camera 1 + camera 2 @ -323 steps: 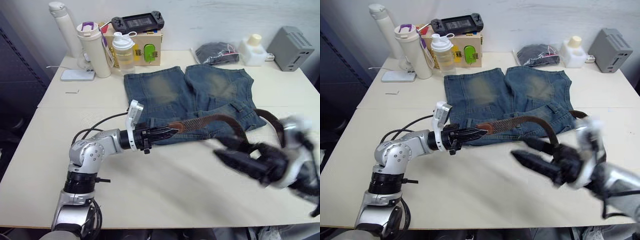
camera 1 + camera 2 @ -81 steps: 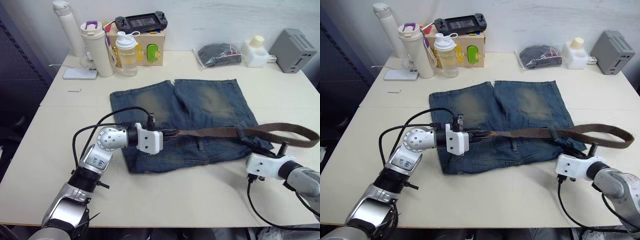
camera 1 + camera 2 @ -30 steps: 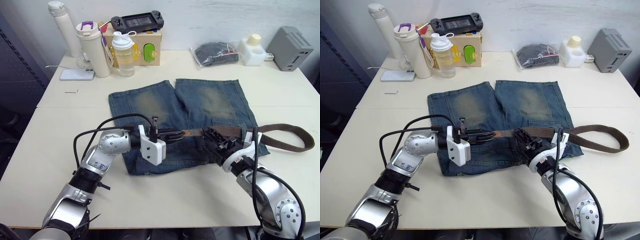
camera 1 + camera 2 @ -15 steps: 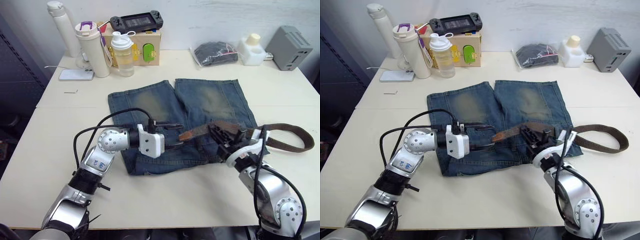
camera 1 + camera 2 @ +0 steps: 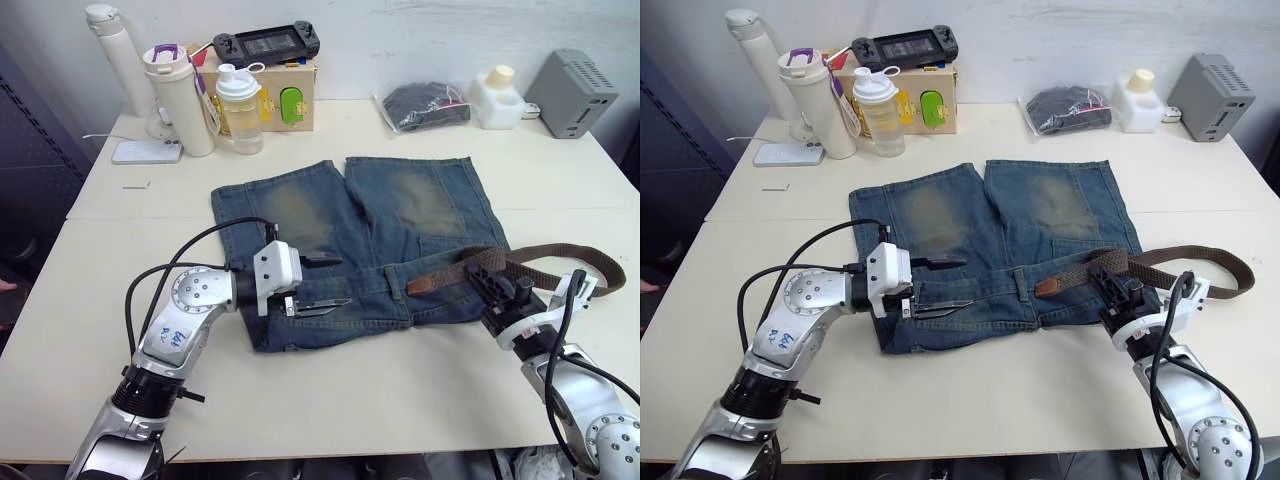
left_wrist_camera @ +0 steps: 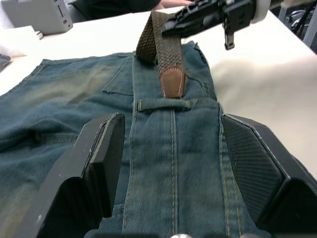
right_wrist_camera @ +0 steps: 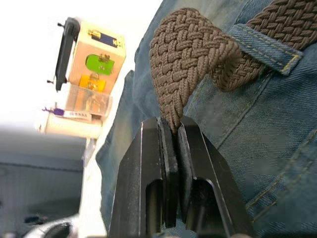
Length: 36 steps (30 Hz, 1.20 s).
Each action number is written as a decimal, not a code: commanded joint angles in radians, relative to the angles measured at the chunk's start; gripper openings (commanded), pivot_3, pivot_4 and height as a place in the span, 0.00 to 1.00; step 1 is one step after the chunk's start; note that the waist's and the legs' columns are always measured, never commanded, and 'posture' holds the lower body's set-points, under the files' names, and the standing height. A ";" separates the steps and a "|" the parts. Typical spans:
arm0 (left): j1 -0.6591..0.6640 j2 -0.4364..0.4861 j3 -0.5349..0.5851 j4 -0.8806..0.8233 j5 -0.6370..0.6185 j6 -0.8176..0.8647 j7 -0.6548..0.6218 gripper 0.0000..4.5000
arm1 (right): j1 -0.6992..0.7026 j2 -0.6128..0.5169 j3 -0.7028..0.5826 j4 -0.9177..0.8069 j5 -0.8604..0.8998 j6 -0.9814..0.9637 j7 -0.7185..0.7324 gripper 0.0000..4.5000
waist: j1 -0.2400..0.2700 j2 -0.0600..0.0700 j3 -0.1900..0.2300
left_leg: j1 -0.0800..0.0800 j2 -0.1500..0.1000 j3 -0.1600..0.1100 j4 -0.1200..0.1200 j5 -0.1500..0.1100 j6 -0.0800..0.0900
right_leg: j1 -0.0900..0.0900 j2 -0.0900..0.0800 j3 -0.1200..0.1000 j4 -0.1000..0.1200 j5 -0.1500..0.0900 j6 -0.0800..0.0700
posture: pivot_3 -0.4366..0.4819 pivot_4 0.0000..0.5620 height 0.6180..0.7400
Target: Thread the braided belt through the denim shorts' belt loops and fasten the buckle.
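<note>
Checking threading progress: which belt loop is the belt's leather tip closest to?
The belt loop directly ahead of the leather tip, on the waistband between the open left gripper's fingers.

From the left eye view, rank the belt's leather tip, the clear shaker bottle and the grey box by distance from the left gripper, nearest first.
From the left gripper:
1. Leather tip of the braided belt, just to its right on the denim shorts.
2. Clear shaker bottle, far-left table edge.
3. Grey box, far-right corner.

A pale counter carries the denim shorts spread flat at its middle; along its far edge stand bottles, a wooden box, a grey box and a bagged black bundle
</note>
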 commanded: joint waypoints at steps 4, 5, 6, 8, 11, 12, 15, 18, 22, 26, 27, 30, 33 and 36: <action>0.004 -0.001 0.030 -0.057 -0.027 0.025 0.000 0.76 | -0.006 0.040 0.053 -0.023 -0.139 0.017 0.080 0.00 | -0.001 0.000 0.000 | 0.000 0.000 0.000 0.000 0.000 0.000 | 0.000 0.000 0.000 0.000 0.000 0.000 | 0.48 0.27 0.59; 0.005 -0.002 0.030 -0.059 -0.027 0.028 -0.001 0.76 | -0.014 0.054 0.067 -0.020 -0.164 0.015 0.090 0.00 | -0.001 0.000 0.000 | 0.000 0.000 0.000 0.000 0.000 0.000 | 0.000 0.000 0.000 0.000 0.000 0.000 | 0.48 0.27 0.59; 0.006 -0.002 0.030 -0.062 -0.028 0.031 -0.002 0.76 | -0.019 0.066 0.074 -0.020 -0.182 0.014 0.097 0.00 | -0.001 0.000 0.000 | 0.000 0.000 0.000 0.000 0.000 0.000 | 0.000 0.000 0.000 0.000 0.000 0.000 | 0.48 0.27 0.59; 0.007 -0.001 0.029 -0.066 -0.026 0.034 -0.003 0.76 | -0.048 0.106 0.097 -0.017 -0.203 0.009 0.101 0.00 | -0.002 0.000 0.000 | 0.000 0.000 0.000 0.000 0.000 0.000 | 0.000 0.000 0.000 0.000 0.000 0.000 | 0.48 0.27 0.59; 0.009 0.003 0.025 -0.069 -0.016 0.032 -0.007 0.76 | -0.080 0.147 0.139 -0.008 -0.245 0.025 0.096 0.00 | -0.006 0.001 0.000 | 0.001 0.000 0.000 -0.001 0.000 -0.001 | -0.001 0.001 0.000 0.000 0.000 0.000 | 0.48 0.27 0.59; 0.009 0.003 0.025 -0.068 -0.014 0.031 -0.007 0.76 | -0.085 0.155 0.154 -0.006 -0.258 0.036 0.093 0.00 | -0.006 0.002 -0.001 | 0.001 0.000 0.000 -0.001 0.000 -0.001 | -0.001 0.001 0.000 0.000 0.000 0.000 | 0.48 0.27 0.59; 0.008 0.003 0.027 -0.066 -0.006 0.028 -0.001 0.76 | -0.095 0.180 0.179 0.000 -0.277 0.048 0.087 0.00 | -0.006 0.002 -0.001 | 0.001 0.001 0.000 -0.001 0.000 -0.001 | -0.001 0.002 0.000 0.000 0.000 0.000 | 0.48 0.27 0.59; 0.003 0.005 0.028 -0.057 0.014 0.015 0.010 0.76 | -0.109 0.195 0.185 0.023 -0.297 0.056 0.070 0.00 | -0.006 0.002 -0.001 | 0.001 0.001 0.000 -0.001 0.000 -0.001 | -0.001 0.002 -0.001 0.000 0.000 0.000 | 0.48 0.27 0.59; -0.004 0.002 0.032 -0.046 0.034 0.001 0.021 0.76 | -0.130 0.198 0.130 0.066 -0.296 0.045 0.058 0.00 | -0.005 0.002 -0.001 | 0.001 0.001 0.001 -0.001 0.000 -0.001 | -0.001 0.002 -0.001 0.000 0.000 0.000 | 0.48 0.27 0.59; -0.004 0.001 0.029 -0.051 0.035 0.003 0.020 0.76 | -0.143 0.158 0.072 0.097 -0.309 0.061 0.063 0.00 | -0.005 0.002 0.000 | 0.001 0.001 0.001 -0.001 -0.001 -0.001 | -0.001 0.002 -0.001 0.000 0.000 0.000 | 0.48 0.27 0.59; -0.003 0.001 0.028 -0.052 0.034 0.003 0.018 0.76 | -0.144 0.150 0.064 0.100 -0.310 0.067 0.068 0.00 | -0.005 0.002 0.000 | 0.001 0.001 0.001 -0.001 -0.001 -0.001 | -0.001 0.002 -0.001 0.000 0.000 0.000 | 0.48 0.27 0.59; -0.003 0.002 0.027 -0.051 0.034 0.001 0.016 0.76 | -0.146 0.136 0.044 0.112 -0.308 0.081 0.078 0.00 | -0.004 0.002 0.000 | 0.001 0.001 0.001 -0.001 -0.001 -0.001 | -0.001 0.002 -0.001 0.000 0.000 0.000 | 0.48 0.27 0.59; -0.004 0.002 0.030 -0.050 0.032 0.003 0.016 0.76 | -0.146 0.129 0.048 0.109 -0.325 0.100 0.095 0.00 | -0.002 0.002 0.000 | 0.001 0.000 0.002 -0.001 -0.001 -0.001 | -0.001 0.001 -0.001 0.000 0.000 0.000 | 0.48 0.27 0.59; -0.007 0.005 0.031 -0.047 0.034 0.000 0.014 0.76 | -0.152 0.137 0.073 0.092 -0.346 0.115 0.108 0.00 | -0.003 0.002 0.000 | 0.001 0.000 0.002 -0.001 -0.001 -0.001 | -0.001 0.001 -0.001 0.000 0.000 0.000 | 0.48 0.27 0.59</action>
